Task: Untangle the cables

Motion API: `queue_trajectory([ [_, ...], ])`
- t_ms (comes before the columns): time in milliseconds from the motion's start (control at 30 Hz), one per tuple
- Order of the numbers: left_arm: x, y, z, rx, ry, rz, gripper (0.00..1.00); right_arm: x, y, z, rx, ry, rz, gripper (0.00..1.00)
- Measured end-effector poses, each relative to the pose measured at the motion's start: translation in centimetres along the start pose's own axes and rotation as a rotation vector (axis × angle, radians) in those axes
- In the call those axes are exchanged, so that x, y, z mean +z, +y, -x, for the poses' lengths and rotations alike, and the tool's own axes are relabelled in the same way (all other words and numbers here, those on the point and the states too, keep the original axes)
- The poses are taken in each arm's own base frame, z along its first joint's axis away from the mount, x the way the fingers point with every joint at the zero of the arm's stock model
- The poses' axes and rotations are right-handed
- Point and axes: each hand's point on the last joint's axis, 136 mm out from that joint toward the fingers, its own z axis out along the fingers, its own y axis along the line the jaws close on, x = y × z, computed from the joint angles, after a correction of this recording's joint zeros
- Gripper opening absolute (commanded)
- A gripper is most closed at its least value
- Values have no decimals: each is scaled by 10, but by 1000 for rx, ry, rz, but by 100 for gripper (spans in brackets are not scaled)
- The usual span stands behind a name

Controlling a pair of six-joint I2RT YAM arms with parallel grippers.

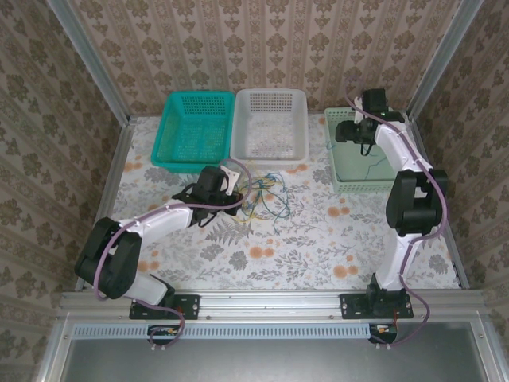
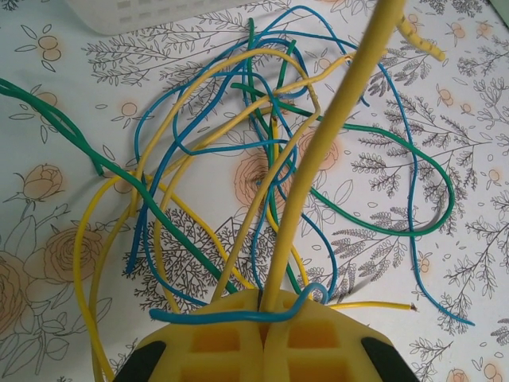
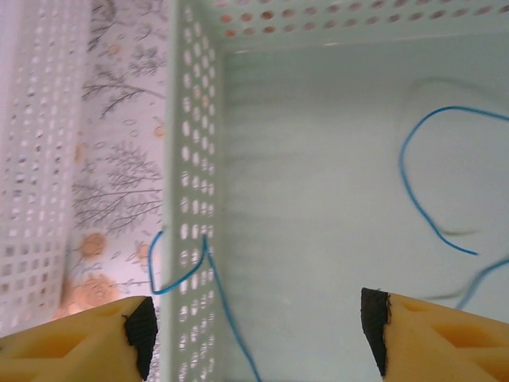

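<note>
The cables lie in a tangle of yellow, green and blue strands on the flowered table, just right of my left gripper. In the left wrist view, the left gripper is shut on a yellow cable that rises out from between its fingertips. A blue cable lies across the fingertips. My right gripper hangs over the pale green basket. Seen from its wrist, the right gripper is open and holds nothing. Below it a blue cable lies in the basket, one end draped over the wall.
A teal basket and a white basket stand side by side at the back, just behind the tangle. The white basket's corner shows beyond the cables in the left wrist view. Patterned walls close in the table.
</note>
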Motion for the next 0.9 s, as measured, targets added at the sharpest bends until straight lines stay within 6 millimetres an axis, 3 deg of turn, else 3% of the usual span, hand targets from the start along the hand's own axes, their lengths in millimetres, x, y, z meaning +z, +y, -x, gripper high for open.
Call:
queue_trajectory([
  [133, 0, 0, -1, 0, 0, 4, 0, 9, 14, -6, 11, 24, 43, 71],
  [267, 0, 1, 0, 1, -1, 5, 0, 20, 24, -10, 86, 56, 85, 63],
  [500, 0, 1, -1, 1, -1, 8, 0, 53, 27, -24, 286, 151, 193, 56],
  [900, -1, 1, -1, 1, -3, 9, 0, 61, 28, -28, 566, 185, 337, 47],
])
